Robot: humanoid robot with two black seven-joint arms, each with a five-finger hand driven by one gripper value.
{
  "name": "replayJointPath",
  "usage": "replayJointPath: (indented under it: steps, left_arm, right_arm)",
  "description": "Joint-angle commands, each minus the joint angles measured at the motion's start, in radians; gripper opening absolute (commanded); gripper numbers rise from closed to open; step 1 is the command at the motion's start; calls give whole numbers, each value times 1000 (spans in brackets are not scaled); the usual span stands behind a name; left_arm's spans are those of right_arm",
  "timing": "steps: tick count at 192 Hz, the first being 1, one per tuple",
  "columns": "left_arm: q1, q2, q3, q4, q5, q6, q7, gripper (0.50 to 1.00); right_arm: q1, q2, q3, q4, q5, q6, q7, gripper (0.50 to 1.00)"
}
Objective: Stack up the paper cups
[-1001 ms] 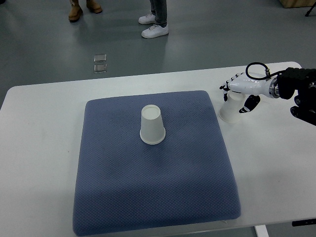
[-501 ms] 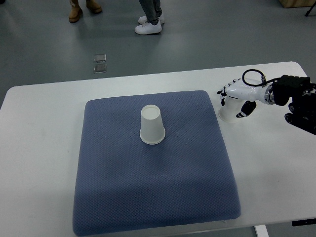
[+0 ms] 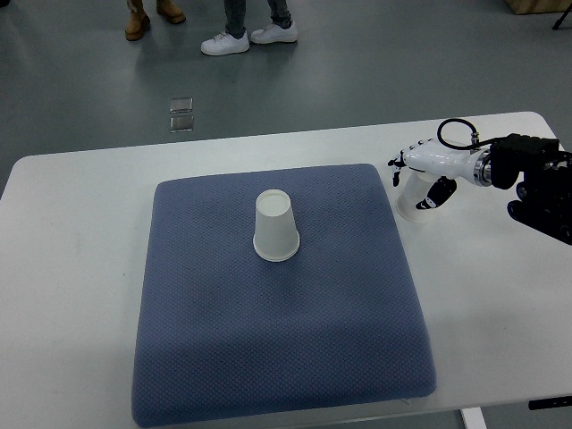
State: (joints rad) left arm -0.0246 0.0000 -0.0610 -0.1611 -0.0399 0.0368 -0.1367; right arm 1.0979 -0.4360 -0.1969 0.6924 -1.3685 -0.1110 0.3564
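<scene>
One white paper cup (image 3: 275,225) stands upside down near the middle of the blue-grey pad (image 3: 268,357), wider rim down; a second white cup (image 3: 413,198) is on the white table (image 3: 71,268) just off the pad's right edge. The right hand (image 3: 423,170) has its fingers spread open around that second cup. Two people's shoes (image 3: 223,42) show on the floor beyond the table, plus a small clear square object (image 3: 182,114).

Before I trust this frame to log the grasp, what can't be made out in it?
- Second cup, top view: the right hand covers its top, so finger contact is unclear.
- Right arm: cut off by the right edge.
- People at the top: only legs and shoes show.
- Left arm: out of view.
</scene>
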Motion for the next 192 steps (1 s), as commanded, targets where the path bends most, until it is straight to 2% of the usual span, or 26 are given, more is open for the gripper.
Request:
replayJointPath:
  steps: [1, 192]
  left_arm:
    - [0, 0, 0, 0, 0, 0, 0, 1000]
    - [0, 0, 0, 0, 0, 0, 0, 1000]
  right_arm:
    - [-3, 0, 1, -4, 11, 1, -1, 876]
    - [4, -1, -26, -68, -73, -21, 24, 874]
